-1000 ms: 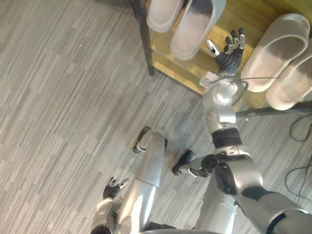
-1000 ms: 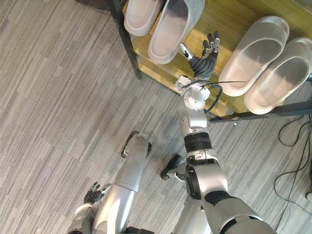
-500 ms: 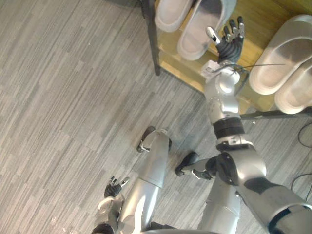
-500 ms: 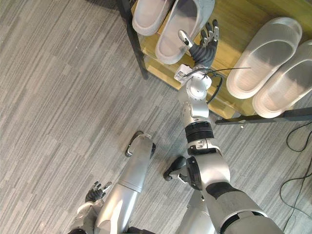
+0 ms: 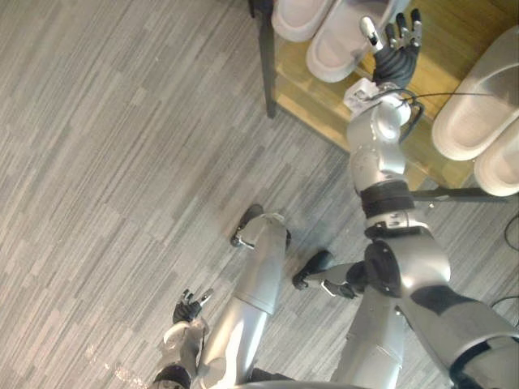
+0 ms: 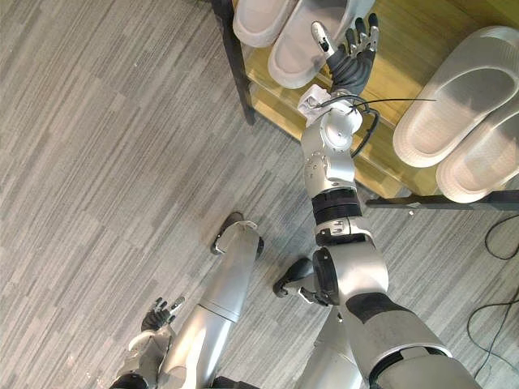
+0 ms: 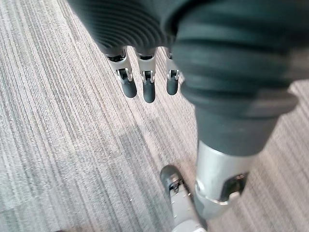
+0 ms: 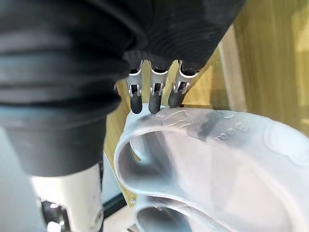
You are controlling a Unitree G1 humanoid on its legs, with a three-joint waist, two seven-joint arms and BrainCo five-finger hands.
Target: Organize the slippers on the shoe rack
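The left hand [image 5: 188, 309] hangs loose and empty above the grey floor [image 5: 122, 162]. On the shoe rack [image 6: 405, 40], the right hand [image 6: 354, 50] is splayed wide, its fingertips [image 8: 152, 104] at a pale slipper [image 6: 293, 50]. A second pair [image 6: 454, 113] sits further right.

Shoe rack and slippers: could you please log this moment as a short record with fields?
rack: wooden shoe rack, dark frame
slippers: two pale pairs on its shelf, left pair and right pair
right hand: open, fingertips at the rim of the left pair's inner slipper
left hand: open, low over the floor
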